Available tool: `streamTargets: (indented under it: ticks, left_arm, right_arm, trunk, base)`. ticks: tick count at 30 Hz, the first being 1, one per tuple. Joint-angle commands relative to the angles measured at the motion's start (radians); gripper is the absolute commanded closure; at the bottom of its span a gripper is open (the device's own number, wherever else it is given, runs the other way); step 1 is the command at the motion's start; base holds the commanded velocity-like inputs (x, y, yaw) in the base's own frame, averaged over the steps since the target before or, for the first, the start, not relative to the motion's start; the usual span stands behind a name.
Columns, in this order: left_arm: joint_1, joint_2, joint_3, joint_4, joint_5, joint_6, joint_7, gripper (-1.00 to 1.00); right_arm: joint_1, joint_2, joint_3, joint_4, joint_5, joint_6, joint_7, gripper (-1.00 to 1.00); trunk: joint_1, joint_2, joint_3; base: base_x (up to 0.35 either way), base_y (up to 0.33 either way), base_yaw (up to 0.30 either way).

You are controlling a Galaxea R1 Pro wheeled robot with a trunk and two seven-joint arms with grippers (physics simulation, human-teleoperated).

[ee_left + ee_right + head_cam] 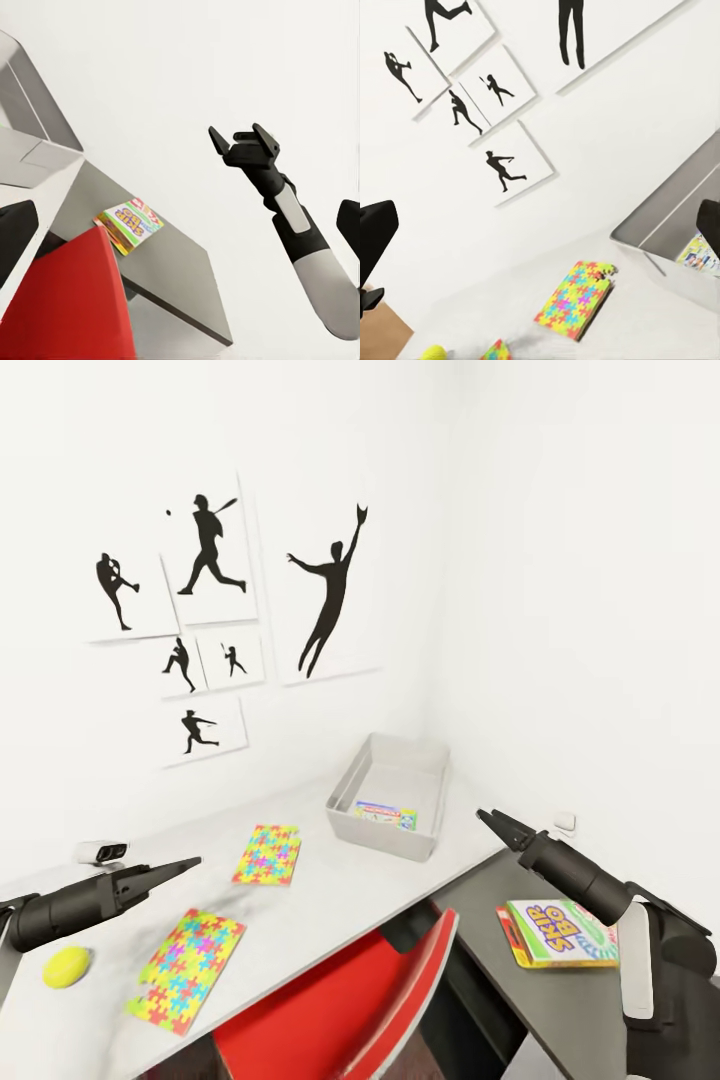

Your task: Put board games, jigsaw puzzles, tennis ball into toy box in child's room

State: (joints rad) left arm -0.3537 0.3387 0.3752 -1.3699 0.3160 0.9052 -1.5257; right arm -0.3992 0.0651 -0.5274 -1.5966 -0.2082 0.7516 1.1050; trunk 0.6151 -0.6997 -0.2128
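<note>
The light grey toy box [382,834] stands at the table's [330,890] far corner, with one printed board game [385,816] flat inside it. Two bright jigsaw puzzles [268,854] [187,968] lie on the speckled top. The tennis ball [67,966] rests near the left edge. The SKIP-BO game [560,933] lies on the lower dark wing. My left gripper [188,864] hovers open above the nearer puzzle. My right gripper [492,821] hangs open beside the toy box, above the wing, holding nothing. The left wrist view shows the right gripper [244,142] with its jaws apart.
A red chair [350,1000] is tucked under the table between my arms. A small white object [102,851] sits at the table's back left. White walls with black baseball silhouettes [210,550] close off the corner behind the table.
</note>
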Motion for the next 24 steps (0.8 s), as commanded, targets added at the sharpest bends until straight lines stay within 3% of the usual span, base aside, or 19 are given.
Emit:
streamTargets:
  ticks: [1,10,24]
  left_arm:
    - [-0.001,0.000,0.001,0.000,-0.001,0.011,-0.004,-1.00]
    - [-0.001,0.001,0.003,0.000,-0.002,0.010,-0.011,-1.00]
    - [0.000,0.003,0.004,0.000,-0.002,0.009,-0.011,-1.00]
  right_arm:
    - [-0.001,0.001,-0.002,0.000,-0.002,0.006,0.002,-1.00]
    - [-0.001,0.001,0.011,-0.001,-0.002,0.006,0.000,-1.00]
    - [-0.001,0.001,0.012,0.000,-0.002,0.008,-0.001,-1.00]
  trunk:
    - [0.000,-0.001,0.000]
    - [0.000,-0.001,0.003]
    - [0.000,-0.001,0.003]
  base:
    - [-0.290,0.125,0.000]
    - [-0.170,0.098,-0.031]
    - [-0.061,0.027,-0.259]
